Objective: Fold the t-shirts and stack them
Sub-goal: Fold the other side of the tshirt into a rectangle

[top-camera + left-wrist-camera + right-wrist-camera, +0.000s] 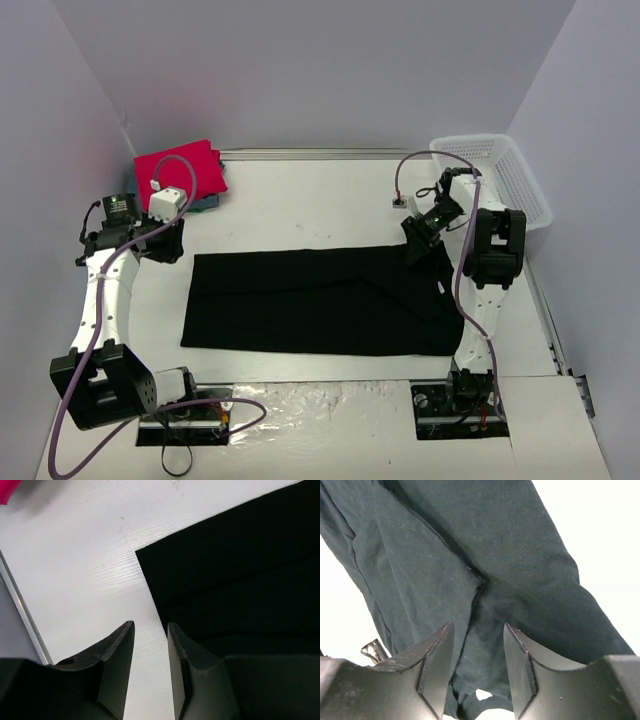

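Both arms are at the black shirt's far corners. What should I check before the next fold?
1. ok: the left gripper is open and empty.
2. ok: it sits at the far-left corner of the black shirt, and the cloth edge runs to its right finger's tip.
3. ok: the right gripper is open over the far-right corner.
4. cannot tell: whether the right gripper touches the cloth.
5. not ok: the cloth is creased under the right gripper.
6. ok: the red-pink shirt lies apart from the black shirt.

a white mesh basket (pixel 515 180) sits at the far right corner of the table (pixel 300 205). left of the basket, a metal rail (pixel 300 154) lines the far edge.
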Available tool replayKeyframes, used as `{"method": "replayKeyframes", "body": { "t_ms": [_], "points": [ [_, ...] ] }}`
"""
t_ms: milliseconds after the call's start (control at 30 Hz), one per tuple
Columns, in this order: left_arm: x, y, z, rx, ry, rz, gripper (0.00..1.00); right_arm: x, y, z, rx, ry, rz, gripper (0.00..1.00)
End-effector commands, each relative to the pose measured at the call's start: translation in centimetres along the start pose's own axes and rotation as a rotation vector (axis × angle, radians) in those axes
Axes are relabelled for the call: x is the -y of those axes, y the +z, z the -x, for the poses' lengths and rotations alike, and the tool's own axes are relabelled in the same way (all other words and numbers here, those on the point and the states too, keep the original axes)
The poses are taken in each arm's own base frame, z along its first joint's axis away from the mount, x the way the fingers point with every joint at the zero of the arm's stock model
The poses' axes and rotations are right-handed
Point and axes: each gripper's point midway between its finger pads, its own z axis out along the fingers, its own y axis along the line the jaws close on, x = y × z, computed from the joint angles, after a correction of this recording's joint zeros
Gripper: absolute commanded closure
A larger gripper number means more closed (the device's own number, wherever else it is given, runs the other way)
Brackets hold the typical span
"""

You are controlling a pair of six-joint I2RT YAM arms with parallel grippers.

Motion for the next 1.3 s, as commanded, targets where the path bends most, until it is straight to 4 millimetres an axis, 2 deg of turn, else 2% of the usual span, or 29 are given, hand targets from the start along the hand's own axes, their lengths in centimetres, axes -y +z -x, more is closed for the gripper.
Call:
{"method": "replayKeyframes", "body": {
  "t_ms": [0, 333, 400, 533, 900, 1000, 1133, 1167, 1200, 1267],
  "points": [
    [0.0, -0.9, 0.8, 0.045, -0.005, 0.013, 0.68, -1.8, -1.8, 1.1, 0.008, -0.028, -0.022, 0.59],
    [-0.1, -0.6, 0.8, 0.040, -0.013, 0.014, 0.68, -1.0, -0.9, 1.8, 0.011, -0.030, -0.003, 0.61],
    [-0.1, -0.5, 0.7, 0.036, -0.014, 0.012, 0.68, -1.4, -0.1, 2.1, -0.007, -0.043, 0.012, 0.61],
    [-0.2, -0.3, 0.4, 0.026, -0.018, 0.014, 0.68, -1.2, 0.2, 2.4, -0.007, -0.044, 0.018, 0.62],
    [-0.1, 0.0, 0.0, 0.018, -0.019, 0.007, 0.68, -1.2, 1.0, 2.3, -0.029, -0.047, 0.029, 0.62],
    [0.0, 0.1, -0.1, 0.017, -0.021, 0.002, 0.68, -1.2, 1.1, 2.2, -0.031, -0.042, 0.032, 0.65],
    [0.1, 0.2, -0.1, 0.019, -0.022, -0.003, 0.68, -1.2, 1.0, 2.2, -0.030, -0.045, 0.028, 0.78],
    [0.1, 0.1, -0.1, 0.019, -0.024, -0.003, 0.68, -1.3, 1.0, 2.2, -0.031, -0.043, 0.030, 0.83],
    [0.1, 0.1, 0.0, 0.021, -0.023, -0.003, 0.68, -1.3, 1.0, 2.2, -0.031, -0.042, 0.027, 0.93],
    [0.2, 0.1, 0.0, 0.024, -0.023, -0.006, 0.68, -1.5, 0.7, 2.3, -0.028, -0.047, 0.022, 1.00]
  ]
}}
